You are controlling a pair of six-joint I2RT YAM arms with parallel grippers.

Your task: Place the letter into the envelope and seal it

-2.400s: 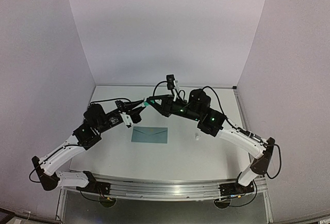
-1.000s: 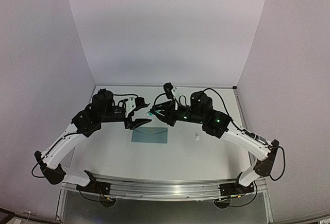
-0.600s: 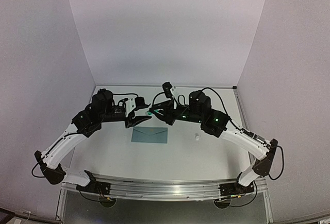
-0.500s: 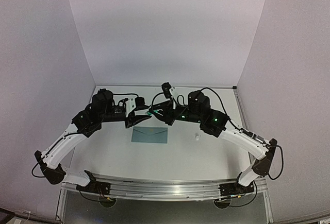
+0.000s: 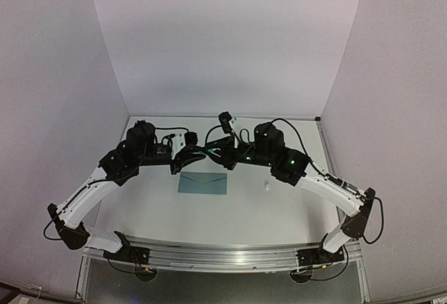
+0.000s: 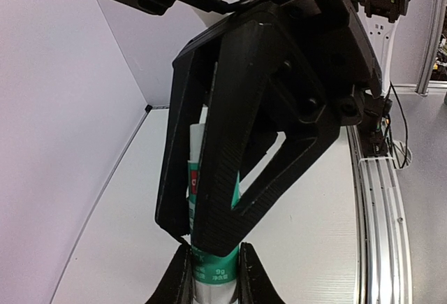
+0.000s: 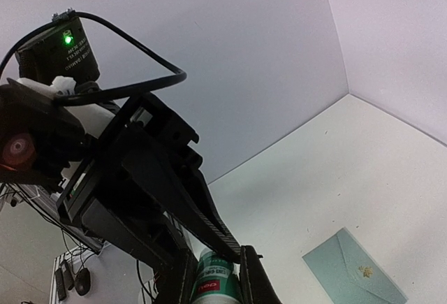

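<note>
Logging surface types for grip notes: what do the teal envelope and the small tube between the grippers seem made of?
The envelope looks like matte paper: flat, thin, with creased flap lines and no glare. The tube is probably smooth plastic with a printed green-and-white label on a rigid round body; the material under the label can't be confirmed.

The top camera overlooks the whole surface from behind. Cameras close behind the left gripper and right gripper face each other, sharing the tube.
</note>
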